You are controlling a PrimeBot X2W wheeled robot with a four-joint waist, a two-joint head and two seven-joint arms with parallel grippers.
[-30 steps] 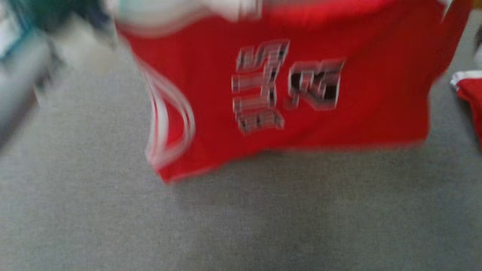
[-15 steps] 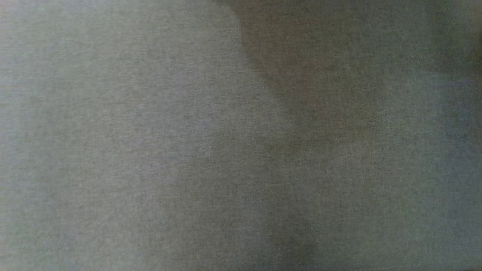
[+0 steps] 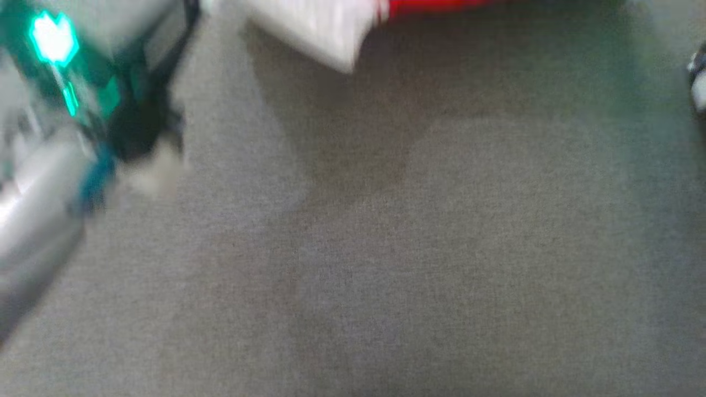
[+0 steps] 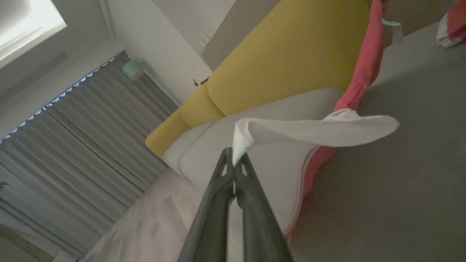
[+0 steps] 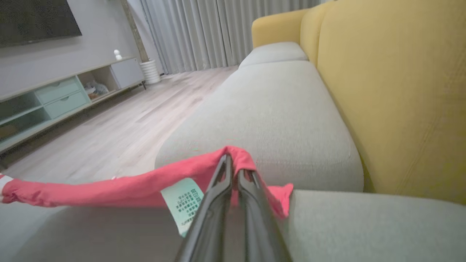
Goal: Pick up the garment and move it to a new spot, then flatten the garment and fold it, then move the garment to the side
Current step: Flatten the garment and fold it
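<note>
Garment [image 4: 320,130]: red jersey with white trim, hanging stretched between both grippers above the sofa [image 5: 276,116] seat.
Left gripper [image 4: 233,160]: clamping the white edge.
Right gripper [image 5: 233,165]: pinching a red hem beside the label [image 5: 184,203].
Progress, as judged: pick-up is looking done and the move to a new spot is taking place. Flattening, folding and setting aside are awaiting.

Head-view blur smears the left arm [image 3: 33,220] and the garment [image 3: 436,5], cut off by the top edge
</note>
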